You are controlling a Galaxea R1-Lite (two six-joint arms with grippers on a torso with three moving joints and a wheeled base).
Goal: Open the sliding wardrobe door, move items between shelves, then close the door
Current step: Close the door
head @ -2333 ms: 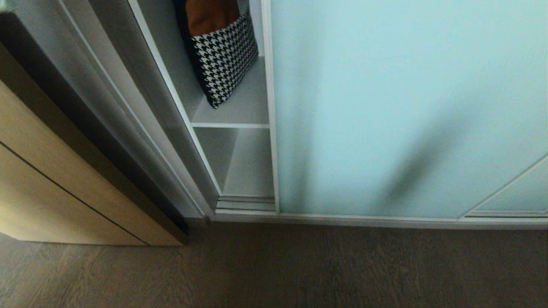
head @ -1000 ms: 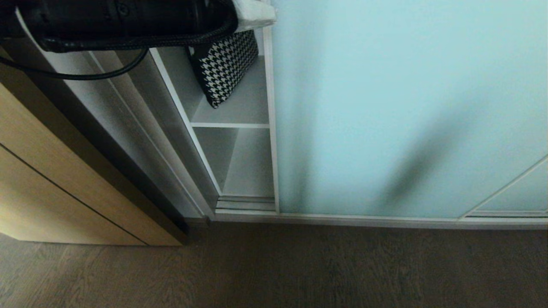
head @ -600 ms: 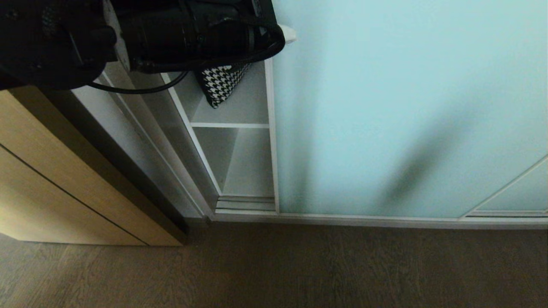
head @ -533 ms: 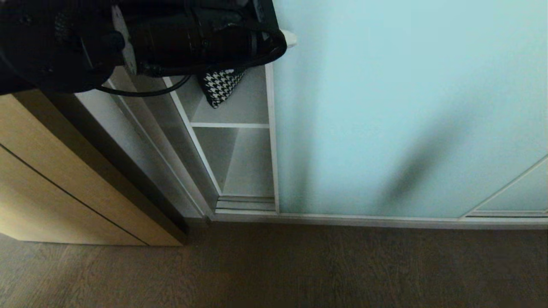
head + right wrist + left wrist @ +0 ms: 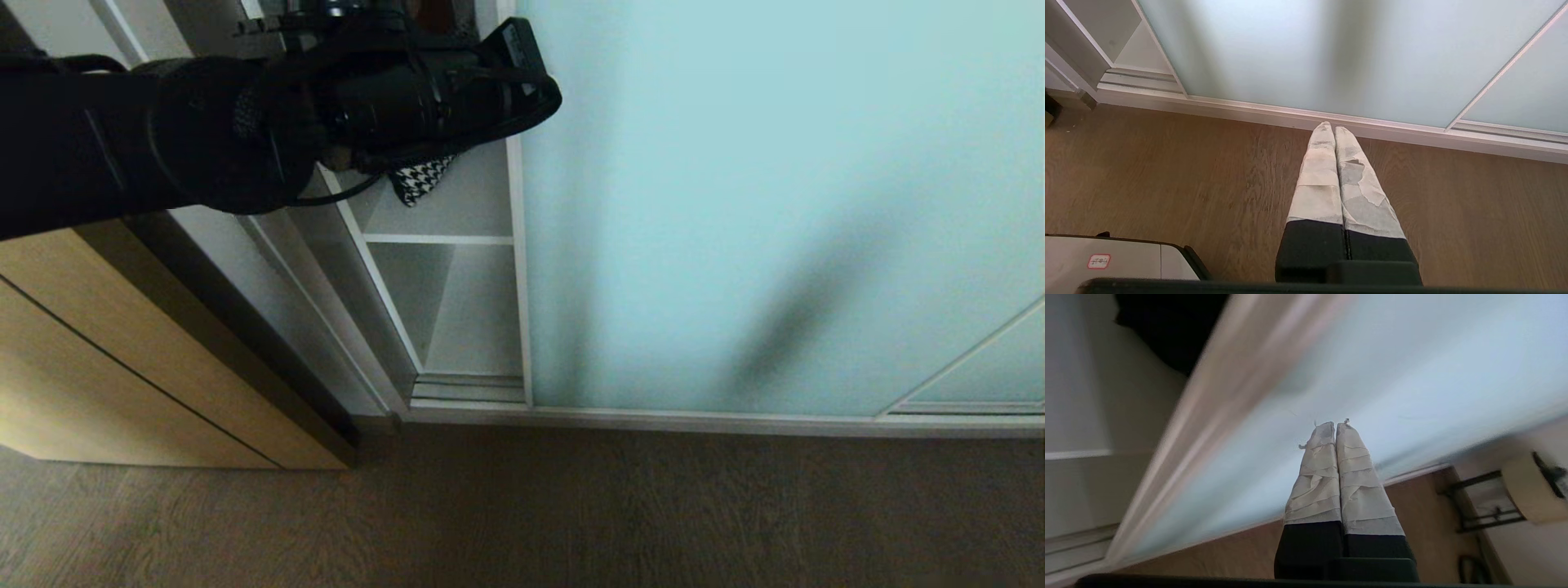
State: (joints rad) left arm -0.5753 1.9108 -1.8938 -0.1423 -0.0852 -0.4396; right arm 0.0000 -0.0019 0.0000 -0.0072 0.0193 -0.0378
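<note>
Wood floor below the sliding wardrobe door; my left gripper, fingers together, faces its frame edge, my arm hiding the houndstooth cushion. My right gripper hangs pressed together.

From the head we look steeply down on the sliding wardrobe door and floor. Our left wrist view sits close against that door (tilted), while our right wrist view faces its foot across the floor.

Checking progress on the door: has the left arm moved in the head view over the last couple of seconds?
Yes. The left arm has come in and dropped lower across the houndstooth cushion, beside the sliding wardrobe door.
</note>
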